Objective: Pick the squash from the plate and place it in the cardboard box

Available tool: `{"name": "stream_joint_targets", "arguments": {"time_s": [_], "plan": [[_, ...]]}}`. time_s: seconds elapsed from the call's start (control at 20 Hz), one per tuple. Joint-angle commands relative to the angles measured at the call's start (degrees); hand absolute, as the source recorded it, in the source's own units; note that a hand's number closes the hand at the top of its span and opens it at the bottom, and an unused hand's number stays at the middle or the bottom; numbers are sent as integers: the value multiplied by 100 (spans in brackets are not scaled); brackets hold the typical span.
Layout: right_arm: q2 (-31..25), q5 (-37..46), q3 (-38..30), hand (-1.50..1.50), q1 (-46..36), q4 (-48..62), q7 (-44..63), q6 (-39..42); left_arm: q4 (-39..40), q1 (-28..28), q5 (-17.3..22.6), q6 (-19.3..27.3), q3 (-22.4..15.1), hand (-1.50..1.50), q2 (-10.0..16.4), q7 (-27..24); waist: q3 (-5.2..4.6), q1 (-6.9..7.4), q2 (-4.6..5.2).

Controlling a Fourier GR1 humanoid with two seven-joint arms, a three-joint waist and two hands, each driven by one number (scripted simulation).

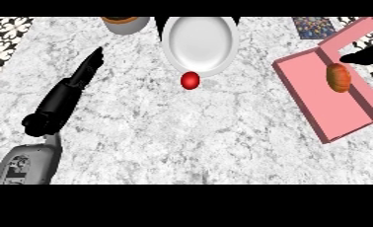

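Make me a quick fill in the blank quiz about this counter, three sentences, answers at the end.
1. The squash lies inside the ____ box.
2. A small ____ ball sits on the counter beside the white plate.
3. The black hand with straight fingers at the view's left is the robot's ____ one.
Answers: pink; red; left.

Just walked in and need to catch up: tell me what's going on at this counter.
The orange-brown oval squash is off the round white plate and in the open pink box. The black right hand shows at the view's right edge, next to the squash. The black left hand rests open at the left.
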Motion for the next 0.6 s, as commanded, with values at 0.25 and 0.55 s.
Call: {"name": "stream_joint_targets", "arguments": {"time_s": [0.25, 0.55], "plan": [[383, -2057, -2348, -150, -127, -233, -446, -1289, -48, 36, 31, -4, -5, 0, -54, 46, 4, -79, -1], [289, -2480, -2748, -150, 546, -142, -1086, -1637, -231, -167, -61, 0, -79, 0, -85, 394, -7, -6, 13]]}}
